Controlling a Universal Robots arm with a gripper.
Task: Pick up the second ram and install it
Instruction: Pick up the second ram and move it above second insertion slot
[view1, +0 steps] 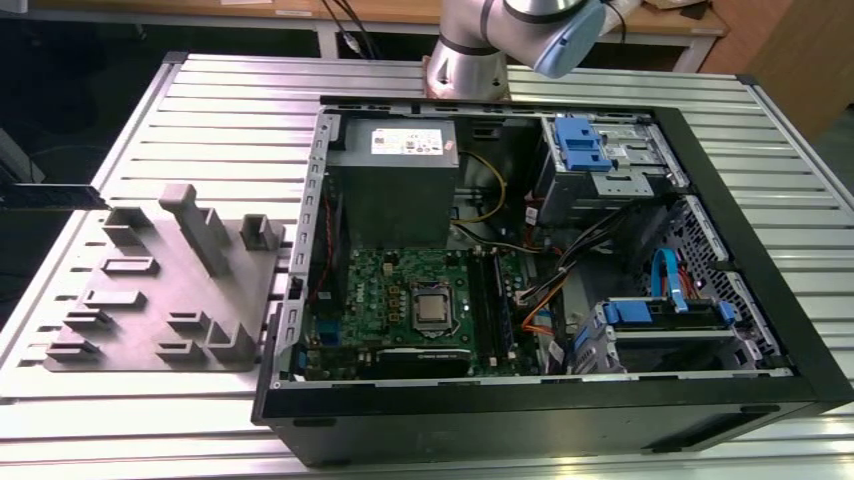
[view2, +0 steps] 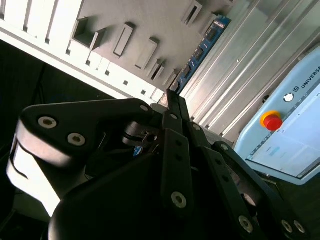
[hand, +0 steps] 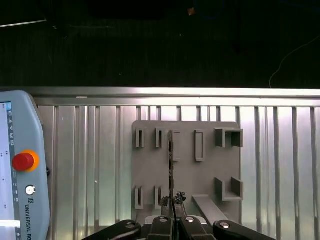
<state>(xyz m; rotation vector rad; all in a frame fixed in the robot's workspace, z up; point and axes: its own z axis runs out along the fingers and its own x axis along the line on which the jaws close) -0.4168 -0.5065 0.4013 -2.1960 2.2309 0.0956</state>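
**Item:** second ram (view2: 204, 47).
**Description:** thin, narrow, long memory stick. In the second wrist view the board reads blue-green, with a row of small dark chips along its face and a brighter blue patch at the far end.
**State:** clamped at one end between the closed fingertips of the end effector (view2: 170, 97).
**Pose:** projects out sideways from the fingertips, its length roughly level and across them. In the first wrist view it is edge-on, a fine dark line.
**Location:** held in the air off the table (hand: 75, 165), with the grey fixture plate (hand: 150, 170) behind it in the first wrist view.
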